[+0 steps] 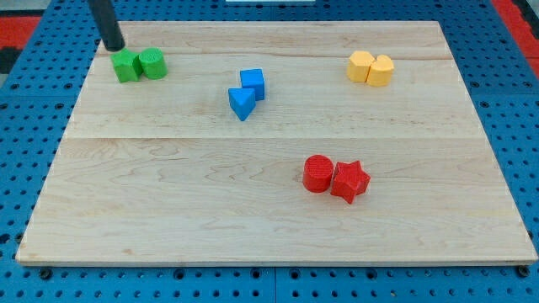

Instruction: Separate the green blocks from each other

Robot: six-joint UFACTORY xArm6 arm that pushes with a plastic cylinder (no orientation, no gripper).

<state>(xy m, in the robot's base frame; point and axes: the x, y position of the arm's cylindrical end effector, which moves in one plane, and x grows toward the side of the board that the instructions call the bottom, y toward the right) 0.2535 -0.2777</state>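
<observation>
Two green blocks sit touching near the view's top left of the wooden board (253, 210): a star-like green block (127, 66) on the left and a rounded green block (153, 63) on the right. The dark rod comes down from the view's top edge. My tip (114, 47) rests on the board just above and to the left of the left green block, very close to it; I cannot tell whether it touches.
A blue cube (253, 83) and a blue triangular block (241, 103) touch at the top middle. Two yellow blocks (370, 68) touch at the top right. A red cylinder (318, 173) and a red star (349, 181) touch at the lower right.
</observation>
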